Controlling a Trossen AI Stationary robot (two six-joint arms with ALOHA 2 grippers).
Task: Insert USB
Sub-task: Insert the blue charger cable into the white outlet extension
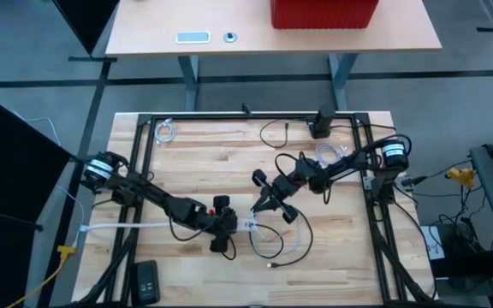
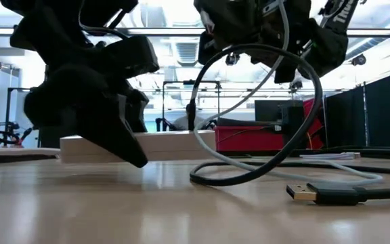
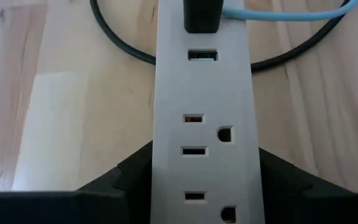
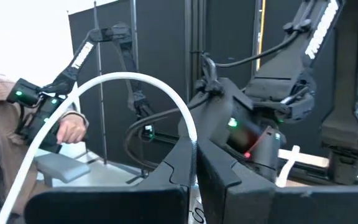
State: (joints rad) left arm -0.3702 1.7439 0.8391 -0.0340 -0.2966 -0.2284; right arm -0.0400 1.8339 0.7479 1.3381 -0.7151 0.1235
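The left hand (image 1: 226,224) sits near the surface's (image 1: 349,257) centre, toward 6 o'clock, fingers (image 3: 129,171) clamped across the sides of the white strip (image 3: 202,143), pinning it flat. In the left wrist view a black plug (image 3: 202,15) with a pale blue lead already stands in one USB port, and the next port (image 3: 202,55) just beside it is empty. The right hand (image 1: 262,204) hovers just at 1 o'clock of the left one, fingers together on a white cable (image 4: 123,93) that arches out from between them; its plug end is hidden, so I cannot tell how it is oriented. A spare black USB plug (image 2: 303,193) lies loose on the surface toward 5 o'clock. The risks, as I judge them: the hidden plug may meet the port flipped or tilted and jam; a slanted push could slide the strip out of the left hand's hold; the stiff looped cables could twist the plug off line; and the neighbouring black plug leaves little room beside the free port.
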